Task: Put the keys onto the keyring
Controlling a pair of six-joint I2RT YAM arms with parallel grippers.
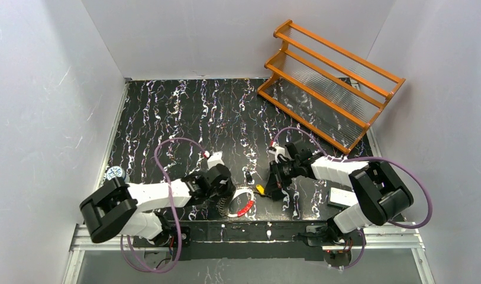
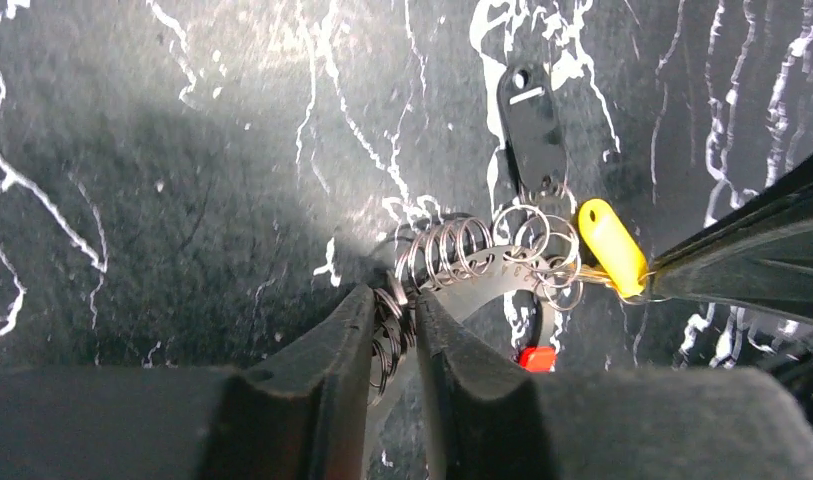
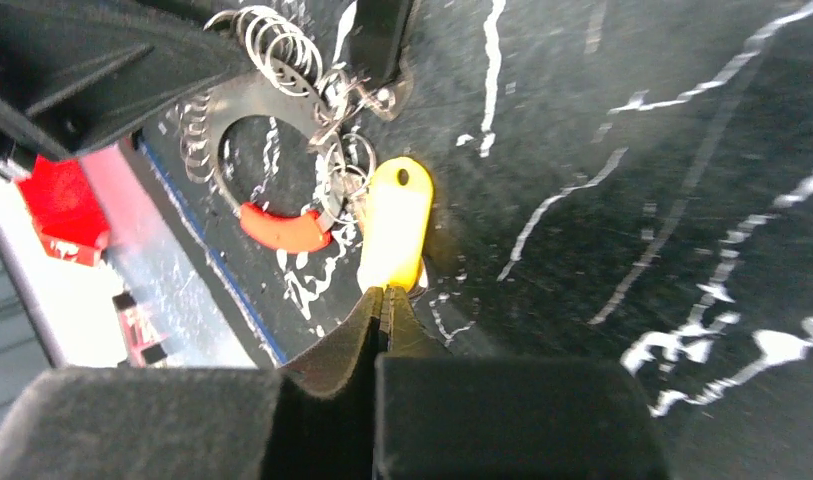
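Left fingers [image 2: 354, 325] are pinching the keyring [image 2: 487, 272] at its left side, closing on a bunch of small split rings [image 2: 460, 246] threaded along the loop. Right fingers [image 3: 362, 330] are clamping shut on the end of the yellow tag [image 3: 394, 225], just beside the loop's red section [image 3: 282, 228]. One keyring is lying on the surface [image 2: 182, 150] between the arms. Two tags are sitting at its rings: the yellow tag and a black tag [image 2: 530, 125]. The split rings are bunching too tightly to count.
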